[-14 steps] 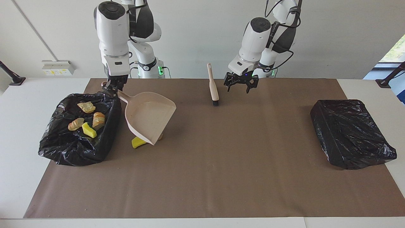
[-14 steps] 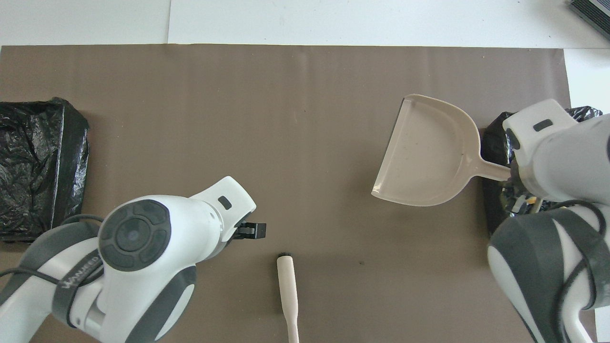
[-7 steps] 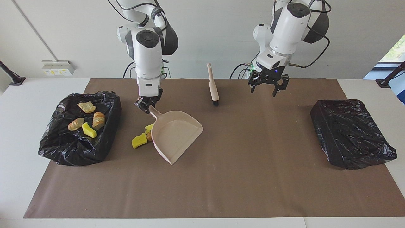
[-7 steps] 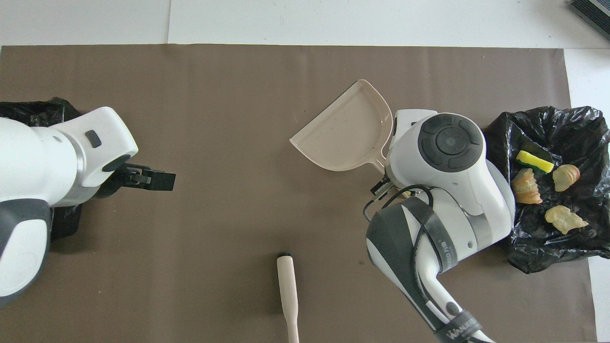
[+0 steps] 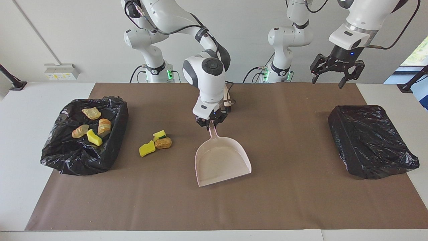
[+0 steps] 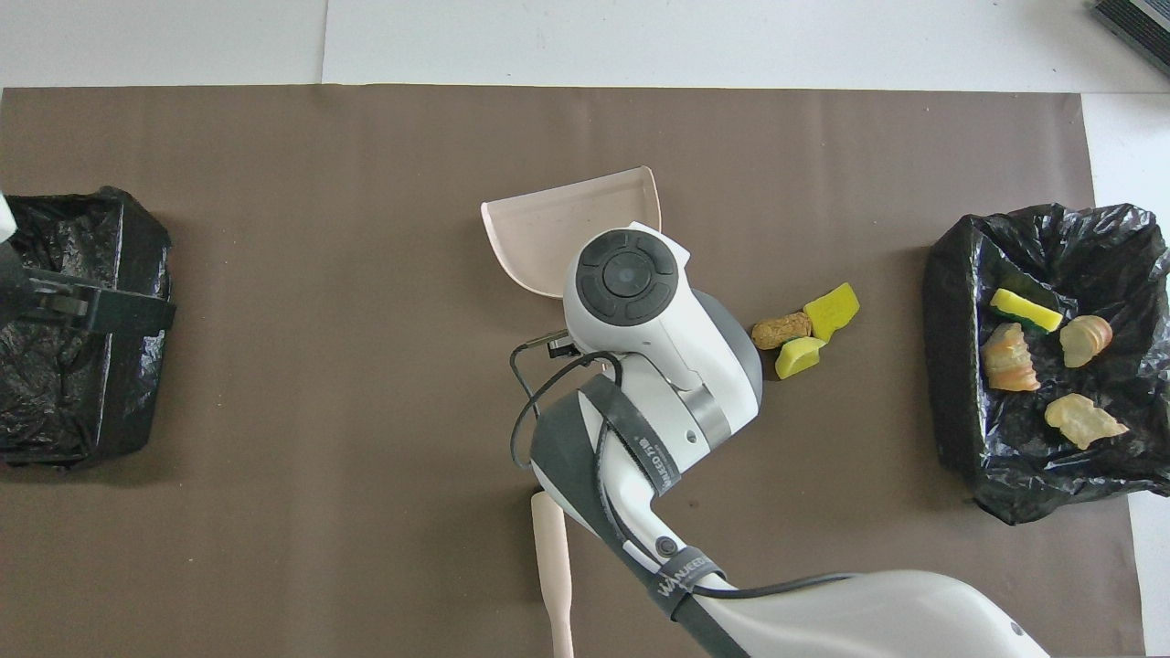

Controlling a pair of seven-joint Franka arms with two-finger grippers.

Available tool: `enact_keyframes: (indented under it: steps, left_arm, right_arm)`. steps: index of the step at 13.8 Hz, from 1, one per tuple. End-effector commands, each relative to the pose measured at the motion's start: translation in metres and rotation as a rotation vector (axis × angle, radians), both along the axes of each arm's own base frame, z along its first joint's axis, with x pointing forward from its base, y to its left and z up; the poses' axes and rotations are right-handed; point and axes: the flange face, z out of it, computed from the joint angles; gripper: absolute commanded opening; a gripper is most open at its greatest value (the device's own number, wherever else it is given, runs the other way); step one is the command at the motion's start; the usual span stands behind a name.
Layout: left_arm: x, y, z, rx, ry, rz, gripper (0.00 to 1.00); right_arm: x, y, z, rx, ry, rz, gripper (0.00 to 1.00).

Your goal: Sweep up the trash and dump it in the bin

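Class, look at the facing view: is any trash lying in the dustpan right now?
No: the dustpan is bare, and three trash pieces lie on the mat beside it.

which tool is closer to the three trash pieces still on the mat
Right. The right tool holds the dustpan handle beside the three loose trash pieces. The left tool hangs open, raised near the empty bin at the left arm's end.

Four trash pieces [image 5: 89, 126] in bin [image 5: 63, 157], three loose pieces [image 5: 155, 143] on mat beside it
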Motion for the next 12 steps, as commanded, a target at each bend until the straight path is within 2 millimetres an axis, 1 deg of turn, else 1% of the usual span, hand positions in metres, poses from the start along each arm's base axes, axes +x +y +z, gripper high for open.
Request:
enact_keyframes:
  steps: [1, 2, 3, 4, 5, 6, 7, 8, 9, 10, 12]
  left_arm:
    - [0.014, 0.010, 0.009, 0.017, 0.027, -0.021, 1.00]
    - [0.015, 0.012, 0.009, 0.017, 0.025, -0.024, 1.00]
    - [0.016, 0.013, 0.012, 0.018, 0.019, -0.021, 1.00]
    - [0.017, 0.021, 0.014, 0.016, 0.016, -0.009, 1.00]
    - [0.019, 0.027, 0.013, 0.016, 0.017, 0.002, 1.00]
    - [0.018, 0.028, 0.013, 0.016, 0.016, 0.004, 1.00]
    - [0.018, 0.028, 0.016, 0.016, 0.004, 0.006, 1.00]
    - [0.016, 0.029, 0.016, 0.015, 0.004, 0.007, 1.00]
    - [0.015, 0.029, 0.016, 0.016, 0.007, 0.009, 1.00]
    - [0.014, 0.029, 0.015, 0.016, 0.013, 0.008, 1.00]
    - [0.013, 0.028, 0.013, 0.017, 0.019, 0.010, 1.00]
  right_arm:
    - [0.017, 0.029, -0.013, 0.045, -0.018, -0.096, 0.00]
    - [0.017, 0.033, -0.020, 0.054, -0.021, -0.135, 0.00]
    - [0.018, 0.036, -0.029, 0.074, -0.012, -0.193, 0.04]
    - [0.016, 0.039, -0.036, 0.084, 0.006, -0.209, 0.11]
    - [0.017, 0.037, -0.038, 0.083, 0.013, -0.213, 0.37]
    - [0.017, 0.036, -0.037, 0.086, 0.014, -0.219, 0.61]
    - [0.015, 0.036, -0.037, 0.074, 0.026, -0.221, 0.77]
    - [0.013, 0.037, -0.030, 0.070, 0.018, -0.215, 1.00]
    - [0.008, 0.040, -0.028, 0.061, 0.033, -0.208, 1.00]
    - [0.004, 0.035, -0.014, 0.044, 0.046, -0.208, 1.00]
    - [-0.008, 0.028, 0.006, 0.024, 0.070, -0.206, 1.00]
